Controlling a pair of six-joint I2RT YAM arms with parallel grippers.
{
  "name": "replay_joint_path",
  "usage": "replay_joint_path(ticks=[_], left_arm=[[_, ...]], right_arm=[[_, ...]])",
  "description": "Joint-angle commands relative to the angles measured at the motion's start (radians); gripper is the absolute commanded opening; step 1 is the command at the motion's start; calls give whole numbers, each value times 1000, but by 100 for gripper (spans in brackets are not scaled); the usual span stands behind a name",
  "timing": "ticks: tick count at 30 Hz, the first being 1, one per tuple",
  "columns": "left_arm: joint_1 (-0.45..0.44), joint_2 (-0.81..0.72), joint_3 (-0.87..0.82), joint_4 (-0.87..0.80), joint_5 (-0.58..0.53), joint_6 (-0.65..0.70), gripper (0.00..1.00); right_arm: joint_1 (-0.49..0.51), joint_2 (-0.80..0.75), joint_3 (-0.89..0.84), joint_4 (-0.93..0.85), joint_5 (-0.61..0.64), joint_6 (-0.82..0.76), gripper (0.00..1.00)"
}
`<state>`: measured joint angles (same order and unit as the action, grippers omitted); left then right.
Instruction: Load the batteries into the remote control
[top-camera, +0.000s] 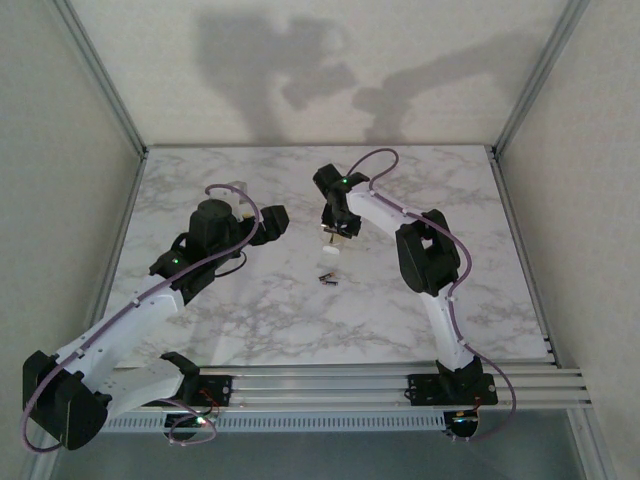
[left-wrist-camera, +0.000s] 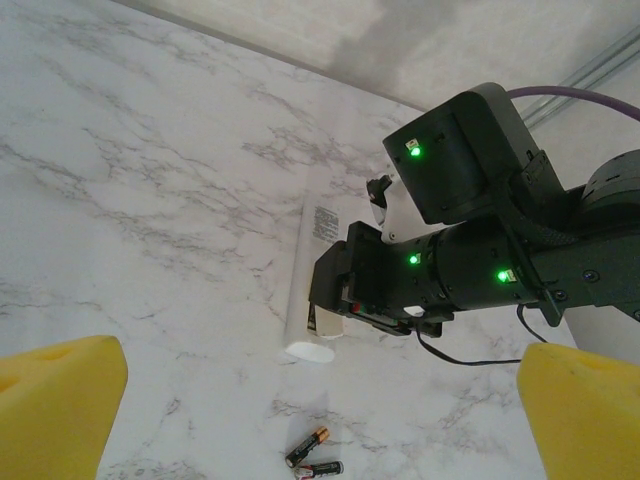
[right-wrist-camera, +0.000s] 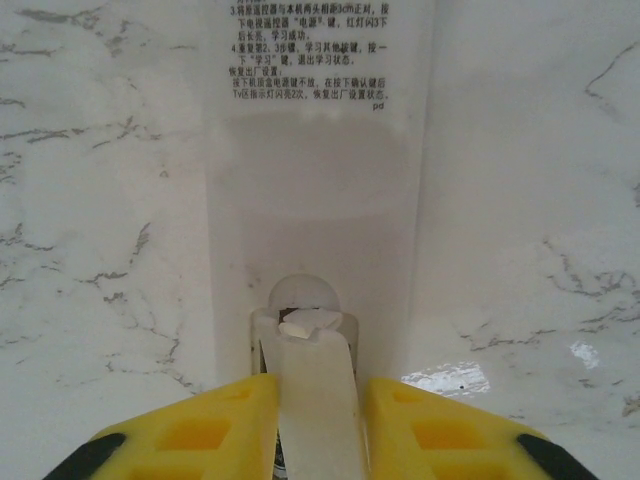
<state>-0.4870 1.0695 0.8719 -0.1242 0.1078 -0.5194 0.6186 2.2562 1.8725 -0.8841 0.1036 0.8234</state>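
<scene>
White remote (right-wrist-camera: 320, 200) gripped by right gripper (right-wrist-camera: 316, 392) (2 batteries (left-wrist-camera: 313, 456) nearby).

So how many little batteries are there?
2 batteries. One lies angled on the marble table, the other flatter right beside it, both just past the end of the white remote. Any more could be hidden under the remote.

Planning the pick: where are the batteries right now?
In the top view the batteries lie together on the table near its middle, just base-side of the white remote.
</scene>
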Motion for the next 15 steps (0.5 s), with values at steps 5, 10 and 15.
replay_joint_path(ticks=[5, 10, 15], left_arm=[[11, -1, -13, 34, -2, -2, 100], [11, 0, -14, 35, 1, -2, 100], [11, -9, -14, 30, -2, -2, 99]], right_arm=[[8, 6, 18, -12, -19, -15, 25], [8, -51, -19, 21, -23, -47, 18], [1, -68, -23, -4, -13, -84, 29]])
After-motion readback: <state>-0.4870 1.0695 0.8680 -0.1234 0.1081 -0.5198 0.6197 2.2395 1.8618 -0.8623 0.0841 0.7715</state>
